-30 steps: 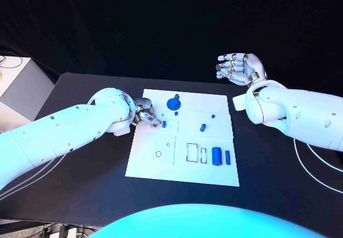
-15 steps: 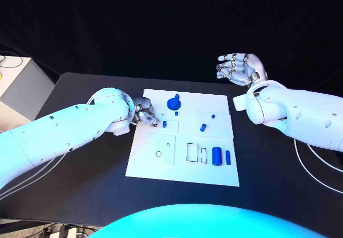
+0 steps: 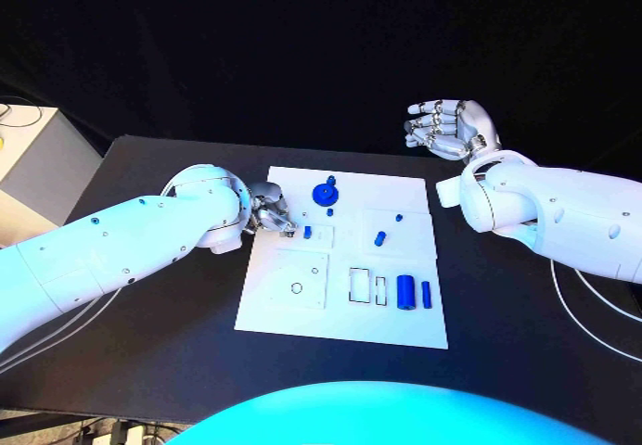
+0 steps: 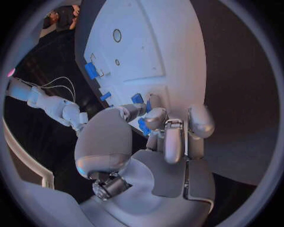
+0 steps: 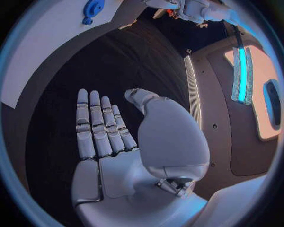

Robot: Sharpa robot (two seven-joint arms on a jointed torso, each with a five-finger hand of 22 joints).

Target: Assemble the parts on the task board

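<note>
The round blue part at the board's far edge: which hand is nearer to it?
Left. The left hand sits at the task board's left edge, close beside the round blue part. The right hand is raised beyond the board's far right corner, open.

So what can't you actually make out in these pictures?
- Head view: whether the left hand holds anything; its fingers curl at the white board's edge, and the forearm covers the palm.
- Left wrist view: a small blue piece sits by the fingertips, but the thumb hides whether it is pinched.
- Head view: the shapes of the small blue pieces on the board are too tiny to tell.
- Right wrist view: the blue knob is cut off by the circle's rim.
</note>
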